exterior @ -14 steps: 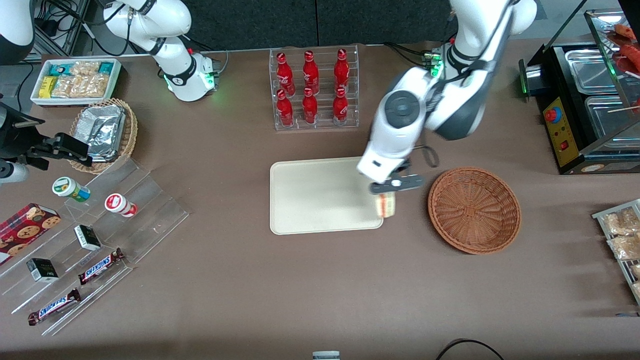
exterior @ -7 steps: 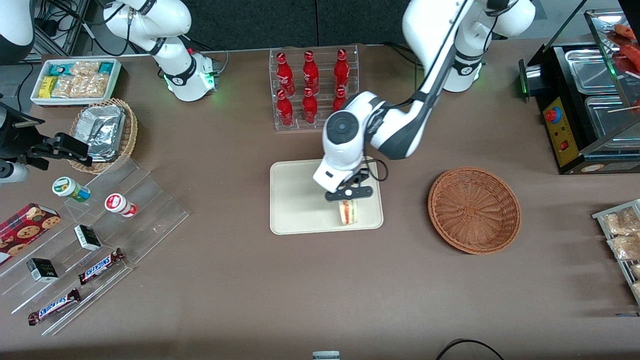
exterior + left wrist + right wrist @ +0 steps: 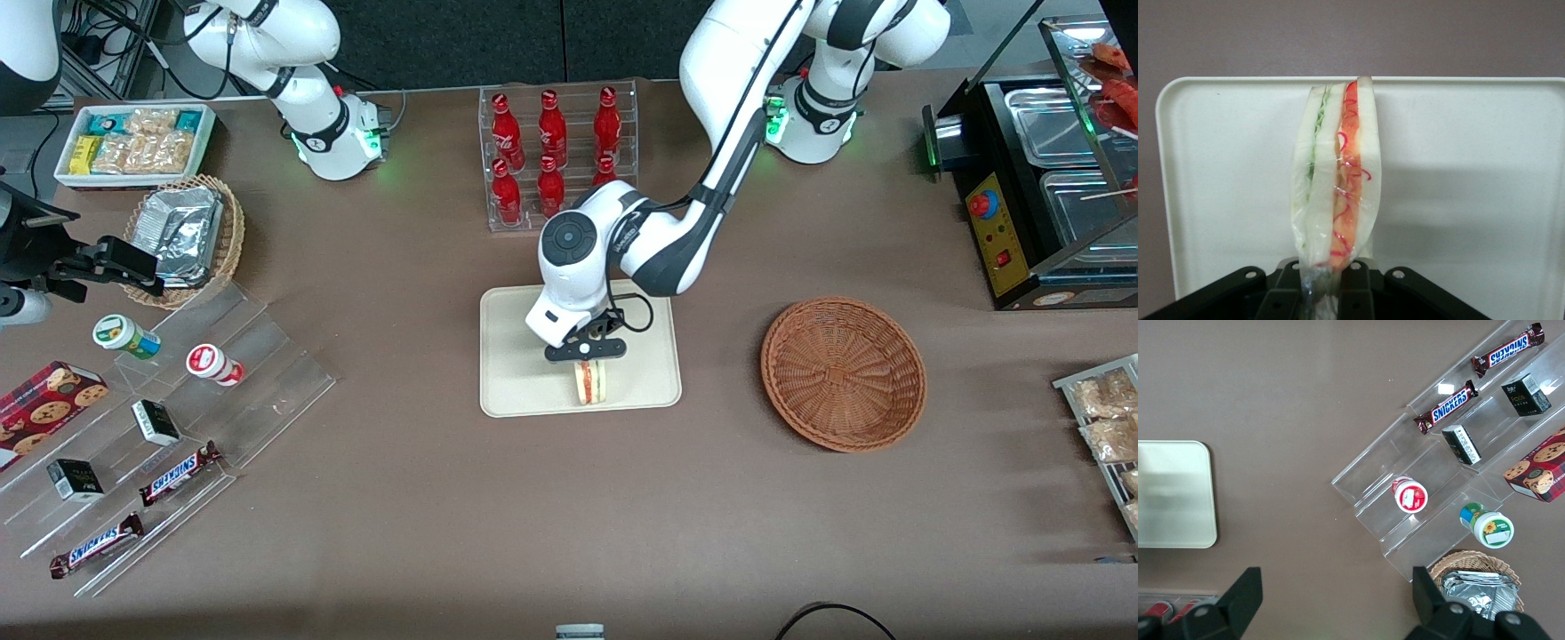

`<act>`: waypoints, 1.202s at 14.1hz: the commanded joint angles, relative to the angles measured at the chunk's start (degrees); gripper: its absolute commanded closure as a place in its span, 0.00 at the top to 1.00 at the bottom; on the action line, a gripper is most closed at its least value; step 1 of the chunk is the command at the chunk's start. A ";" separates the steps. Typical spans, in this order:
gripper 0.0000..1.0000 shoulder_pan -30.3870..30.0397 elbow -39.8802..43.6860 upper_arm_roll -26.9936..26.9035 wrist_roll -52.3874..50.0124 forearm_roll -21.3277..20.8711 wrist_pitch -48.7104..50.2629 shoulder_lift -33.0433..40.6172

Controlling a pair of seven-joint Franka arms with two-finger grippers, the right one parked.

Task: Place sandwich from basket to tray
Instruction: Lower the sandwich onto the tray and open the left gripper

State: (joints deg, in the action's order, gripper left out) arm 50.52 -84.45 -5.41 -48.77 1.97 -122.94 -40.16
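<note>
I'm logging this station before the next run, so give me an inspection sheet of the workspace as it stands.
Surface: brown table, no spills seen.
Sandwich: held over the tray, cut edge toward the front camera.
Tray: flat on the table, otherwise bare.
Basket: nothing in it, beside the tray toward the working arm's end.
Clutter: rack of red bottles; tan basket of foil packets; clear steps with Snickers bars, cups and boxes; snack box.
Gripper: above the tray, shut on the sandwich.
Cables: black cable at the table's near edge.
Surroundings: food warmer.
</note>
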 commanded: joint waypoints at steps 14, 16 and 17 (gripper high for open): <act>1.00 2.92 1.75 -1.97 -1.42 -0.48 4.62 3.66; 1.00 2.22 1.75 -3.02 -1.33 -0.39 9.36 7.79; 1.00 1.43 1.75 -3.55 -1.07 -0.31 11.91 10.16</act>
State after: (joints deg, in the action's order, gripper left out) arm 53.06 -81.45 -8.24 -49.31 1.94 -115.51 -35.32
